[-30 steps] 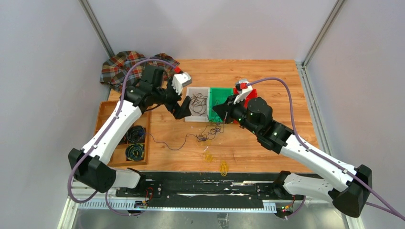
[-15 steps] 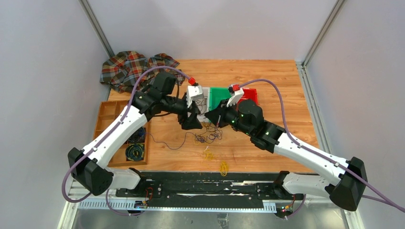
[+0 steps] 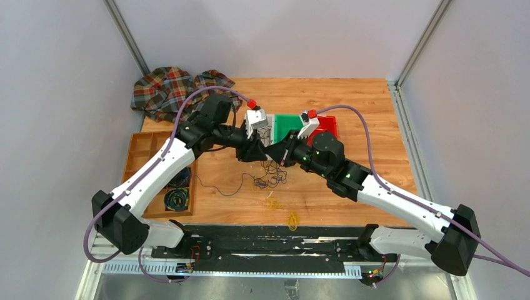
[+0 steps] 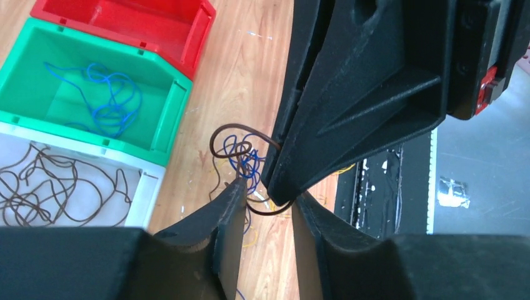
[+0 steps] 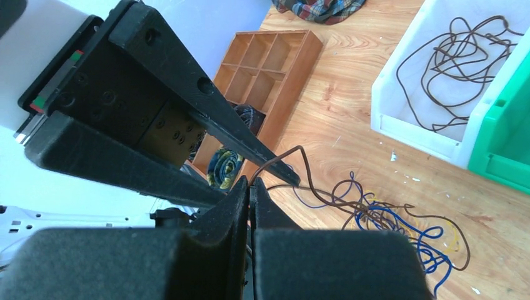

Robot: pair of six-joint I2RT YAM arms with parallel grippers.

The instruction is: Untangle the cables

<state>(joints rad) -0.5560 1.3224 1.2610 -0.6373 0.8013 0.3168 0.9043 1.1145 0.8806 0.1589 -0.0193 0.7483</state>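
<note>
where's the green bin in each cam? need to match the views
Top external: green bin sits upper middle, with the red bin on its right.
Left wrist: upper left, blue wires inside, between the red bin and the white bin.
Right wrist: cut off at the right edge, beside the white bin.
Shared landmark: the wire tangle on the wood near the bins shows in all three.

The top camera looks down from behind, far off, over the whole table (image 3: 375, 106), while both wrist cameras sit close, facing each other across the same cable tangle (image 4: 240, 156) and white bin (image 4: 153, 190).
</note>
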